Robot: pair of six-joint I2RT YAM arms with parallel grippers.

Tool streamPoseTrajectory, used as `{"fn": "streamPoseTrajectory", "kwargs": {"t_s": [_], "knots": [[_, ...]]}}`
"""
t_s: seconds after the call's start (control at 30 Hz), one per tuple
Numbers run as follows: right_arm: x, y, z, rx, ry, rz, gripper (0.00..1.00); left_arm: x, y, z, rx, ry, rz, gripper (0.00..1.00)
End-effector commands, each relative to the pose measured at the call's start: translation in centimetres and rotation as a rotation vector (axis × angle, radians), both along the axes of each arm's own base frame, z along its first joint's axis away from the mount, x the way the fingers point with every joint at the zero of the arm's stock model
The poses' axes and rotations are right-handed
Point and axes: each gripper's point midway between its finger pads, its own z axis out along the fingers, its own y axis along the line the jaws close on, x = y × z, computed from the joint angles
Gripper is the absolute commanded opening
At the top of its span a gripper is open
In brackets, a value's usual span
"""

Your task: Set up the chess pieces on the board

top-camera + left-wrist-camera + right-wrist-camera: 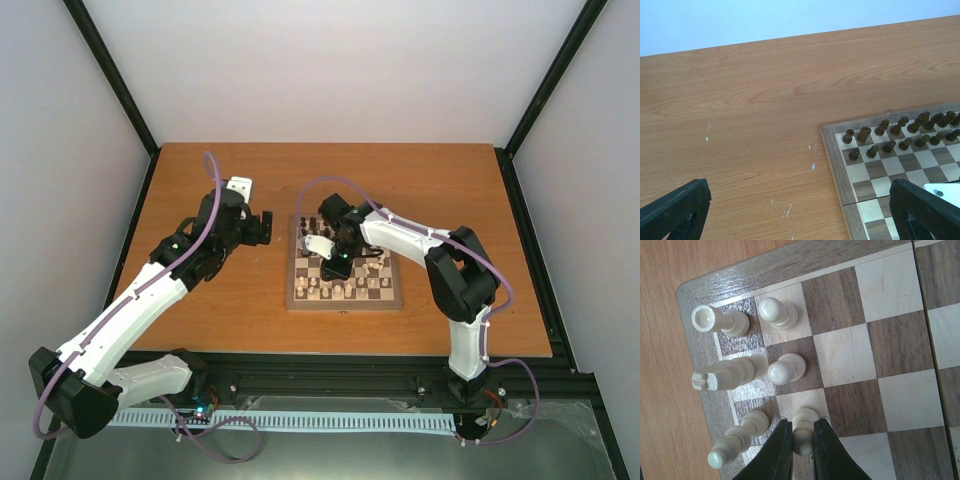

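Observation:
The small wooden chessboard [346, 299] lies at the table's middle. Dark pieces [318, 222] stand in its far rows, also in the left wrist view [900, 131]. Cream pieces [340, 291] stand in its near rows. In the right wrist view my right gripper [803, 440] is shut on a cream pawn [803, 429] whose base rests on a light square near the board's corner. Beside it stand a cream rook [720, 321], knight [722, 376], bishop [737, 437] and two pawns [785, 368]. My left gripper [258, 227] is open and empty, over bare table left of the board [850, 180].
The orange-brown table [200, 310] has black frame rails along its edges. The right arm [440, 260] arches over the board's right side. White walls enclose the table on three sides.

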Motion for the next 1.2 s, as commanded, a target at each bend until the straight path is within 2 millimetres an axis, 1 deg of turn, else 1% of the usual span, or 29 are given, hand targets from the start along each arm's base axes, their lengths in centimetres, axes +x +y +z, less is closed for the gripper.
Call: {"fn": "streamPoseTrajectory", "kwargs": {"t_s": [0.0, 0.07, 0.23, 0.47, 0.6, 0.7, 0.8, 0.83, 0.9, 1.03, 1.17], "knots": [[-0.6, 0.7, 0.8, 0.024, -0.004, 0.019, 0.11, 0.2, -0.3, 0.2, 0.007, -0.011, -0.019, 1.0], [-0.5, 0.7, 0.8, 0.022, -0.004, 0.015, 0.13, 0.2, -0.3, 0.2, 0.007, -0.01, -0.021, 1.0], [-0.4, 1.0, 1.5, 0.038, -0.012, 0.009, 0.16, 0.2, -0.4, 0.2, 0.006, -0.008, -0.026, 1.0], [-0.5, 1.4, 3.5, 0.088, -0.01, 0.009, 0.26, 0.1, -0.6, 0.0, 0.003, -0.001, -0.035, 1.0], [-0.2, 1.4, 4.3, 0.105, -0.016, 0.002, 0.27, 0.1, -0.6, 0.0, 0.002, 0.0, -0.039, 1.0], [0.6, 0.8, 5.1, 0.115, -0.028, -0.024, 0.28, 0.1, -0.7, -0.1, 0.003, 0.002, -0.041, 1.0], [2.4, -1.3, 5.9, 0.124, -0.04, -0.095, 0.28, 0.1, -0.7, 0.0, 0.0, 0.003, -0.041, 1.0], [3.5, -2.6, 6.2, 0.125, -0.048, -0.141, 0.28, 0.1, -0.8, -0.1, 0.0, 0.005, -0.043, 1.0], [5.0, -5.0, 6.3, 0.122, -0.059, -0.216, 0.27, 0.1, -1.0, -0.2, -0.005, 0.012, -0.053, 1.0], [7.6, -10.2, 5.9, 0.083, -0.098, -0.35, 0.27, 0.1, -1.4, -0.8, -0.015, 0.04, -0.062, 1.0], [8.8, -14.3, 4.8, 0.021, -0.124, -0.445, 0.27, 0.1, -1.9, -1.1, -0.019, 0.058, -0.084, 1.0]]}}
